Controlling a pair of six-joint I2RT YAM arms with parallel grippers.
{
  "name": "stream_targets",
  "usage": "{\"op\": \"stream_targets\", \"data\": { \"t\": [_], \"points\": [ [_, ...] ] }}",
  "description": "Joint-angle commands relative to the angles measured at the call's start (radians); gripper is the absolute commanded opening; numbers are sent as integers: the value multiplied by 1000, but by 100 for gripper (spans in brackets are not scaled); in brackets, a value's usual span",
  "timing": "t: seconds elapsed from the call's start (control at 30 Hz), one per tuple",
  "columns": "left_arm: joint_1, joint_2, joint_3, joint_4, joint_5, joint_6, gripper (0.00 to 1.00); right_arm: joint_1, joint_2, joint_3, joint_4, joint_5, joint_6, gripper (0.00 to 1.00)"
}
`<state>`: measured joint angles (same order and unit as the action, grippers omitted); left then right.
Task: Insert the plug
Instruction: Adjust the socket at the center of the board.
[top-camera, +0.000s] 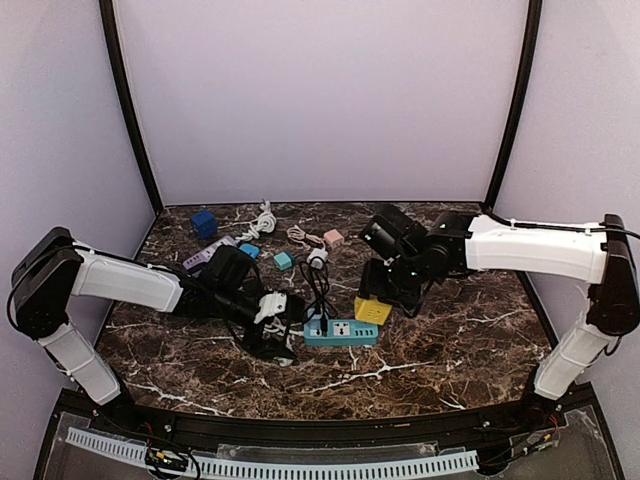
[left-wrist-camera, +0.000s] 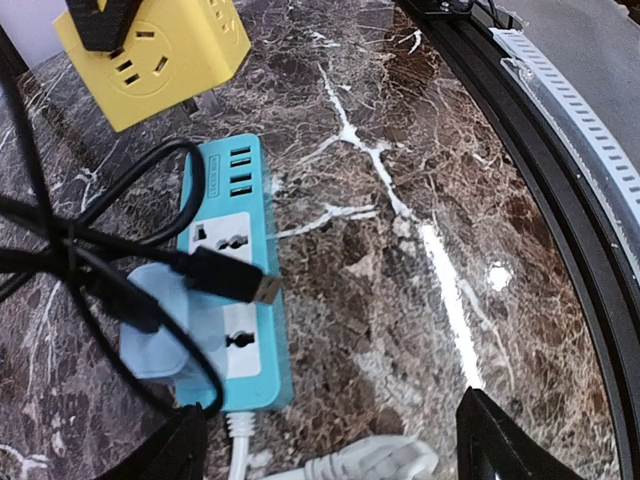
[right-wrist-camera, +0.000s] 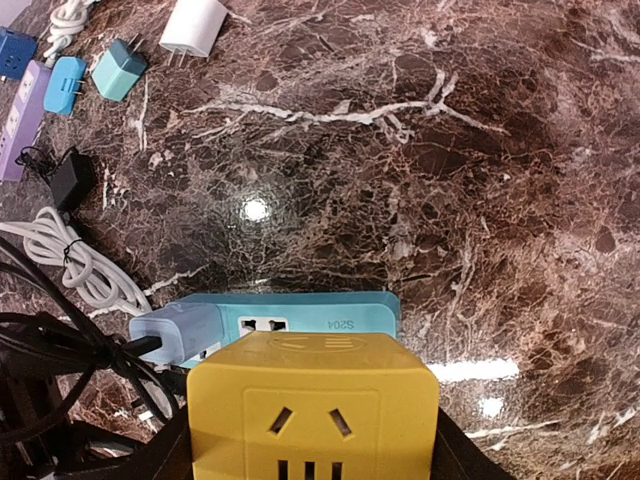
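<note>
Teal power strip (left-wrist-camera: 262, 330) lies flat on the counter (left-wrist-camera: 400, 300). The black USB plug (left-wrist-camera: 232, 277) rests loose across its face, beside the seated pale blue adapter (left-wrist-camera: 165, 320) and in no port. My left tool (left-wrist-camera: 330, 440) hangs over the near end, jaws apart, gripping nothing. My right tool (right-wrist-camera: 312, 445) is clamped on the yellow cube socket (right-wrist-camera: 312, 400), just beside the strip. I judge this the pick-up step: next I bring the yellow cube to the strip and aim its prongs at a free socket.
</note>
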<state>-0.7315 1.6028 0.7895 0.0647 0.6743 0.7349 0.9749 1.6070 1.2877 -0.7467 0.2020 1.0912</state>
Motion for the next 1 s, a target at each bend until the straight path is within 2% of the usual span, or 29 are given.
{"op": "stream_targets", "data": {
  "t": [0.0,0.17,0.4,0.47,0.6,0.67,0.83,0.97],
  "points": [
    [-41,-1,-67,196,-76,-126,76,29,-35,-18,45,-8,63,0],
    [-71,2,-130,313,-158,-188,73,66,-21,-27,32,22,85,0],
    [-92,-50,-197,331,-224,-277,70,87,-67,-39,30,81,76,0],
    [-92,-74,-233,370,-281,-354,69,89,-97,-48,34,92,53,0],
    [-92,-84,-309,567,-436,-528,67,87,-152,-77,72,71,-67,0],
    [-92,-77,-306,553,-420,-551,67,88,-177,-96,84,51,-105,0],
    [-95,-36,-308,517,-330,-502,73,89,-259,-199,183,24,-131,0],
    [-95,19,-261,517,-374,-489,73,89,-280,-230,199,41,-139,0]
  ]
}}
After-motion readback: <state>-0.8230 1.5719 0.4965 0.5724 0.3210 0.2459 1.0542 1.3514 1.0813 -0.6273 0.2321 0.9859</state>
